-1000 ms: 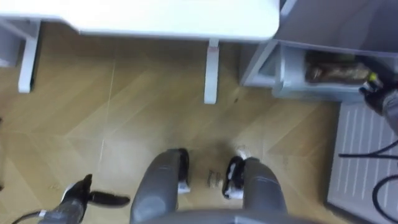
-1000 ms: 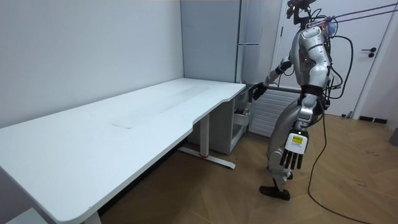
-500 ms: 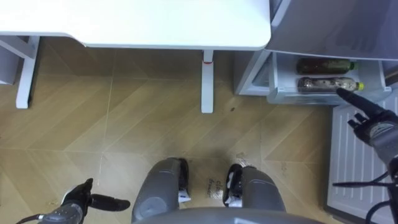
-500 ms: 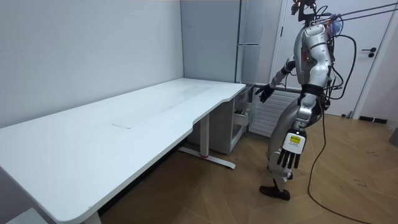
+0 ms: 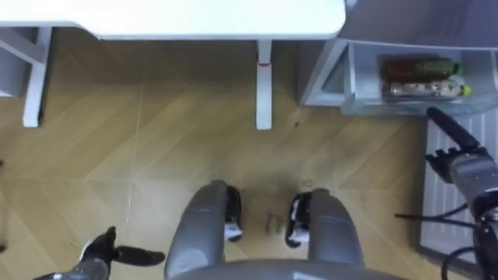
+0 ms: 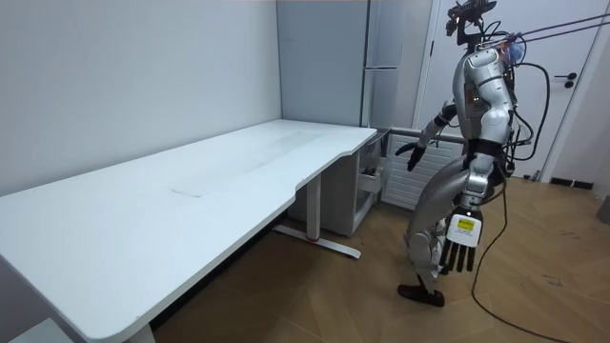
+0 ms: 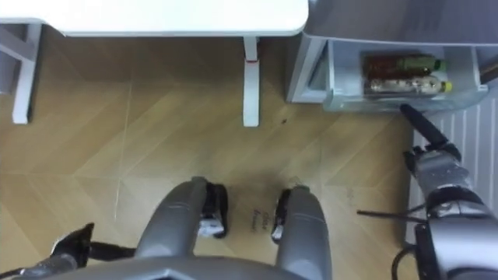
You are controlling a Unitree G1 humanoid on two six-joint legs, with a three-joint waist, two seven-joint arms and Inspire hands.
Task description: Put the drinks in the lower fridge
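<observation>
Two drink bottles lie side by side in the lower fridge's open drawer (image 5: 366,106): a dark one with a green end (image 5: 420,69) at the back and one with a yellow cap (image 5: 426,91) in front of it. My right hand (image 5: 461,159) hangs open just in front of the drawer, its thumb pointing toward the bottles without touching them. In the room view this hand (image 6: 412,152) is held out toward the fridge (image 6: 381,57). Low at my left side, my left hand (image 5: 113,253) is open and holds nothing.
I stand on the wooden floor between a white table (image 5: 194,19) and the fridge. One table leg (image 5: 264,85) stands just left of the drawer. The open white fridge door (image 5: 437,204) lies under my right arm. A second table leg (image 5: 35,78) is far left.
My right hand has drawn back from the drawer, away from the yellow-capped bottle that still lies inside. In the room view the arm pulls away from the fridge while my feet stay in place.
</observation>
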